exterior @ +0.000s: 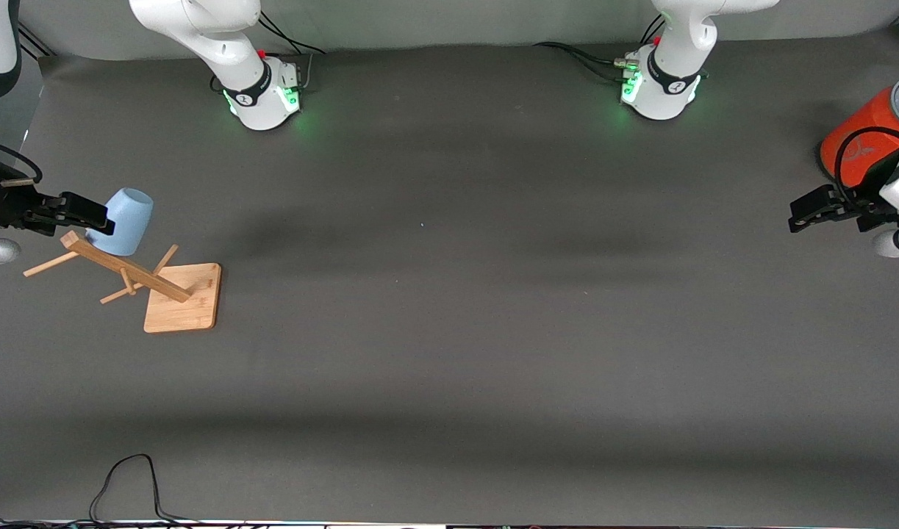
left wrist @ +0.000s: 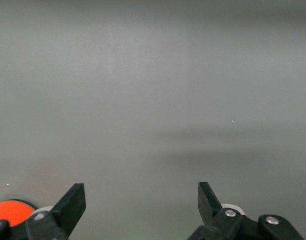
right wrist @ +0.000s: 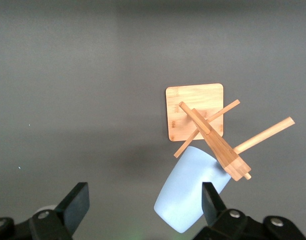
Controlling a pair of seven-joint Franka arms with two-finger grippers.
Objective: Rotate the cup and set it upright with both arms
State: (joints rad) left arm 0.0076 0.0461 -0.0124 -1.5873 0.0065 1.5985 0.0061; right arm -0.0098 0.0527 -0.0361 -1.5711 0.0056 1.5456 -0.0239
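The pale-blue cup (exterior: 126,220) hangs tilted on a peg of a wooden rack (exterior: 126,273), its mouth toward the post and its closed base pointing up and out toward the right arm's end. My right gripper (exterior: 100,218) is open above the cup. In the right wrist view the cup (right wrist: 190,192) shows partly between the spread jaws of the right gripper (right wrist: 145,200), below one finger (right wrist: 212,202); I cannot tell if they touch. My left gripper (exterior: 798,211) is open and empty at the left arm's end, and its wrist view (left wrist: 142,200) shows bare mat between the jaws.
The rack has a square bamboo base (exterior: 183,297) and several thin pegs sticking out. A large orange cylinder (exterior: 857,143) with a grey lid stands beside the left gripper. A black cable (exterior: 126,485) lies at the table's near edge.
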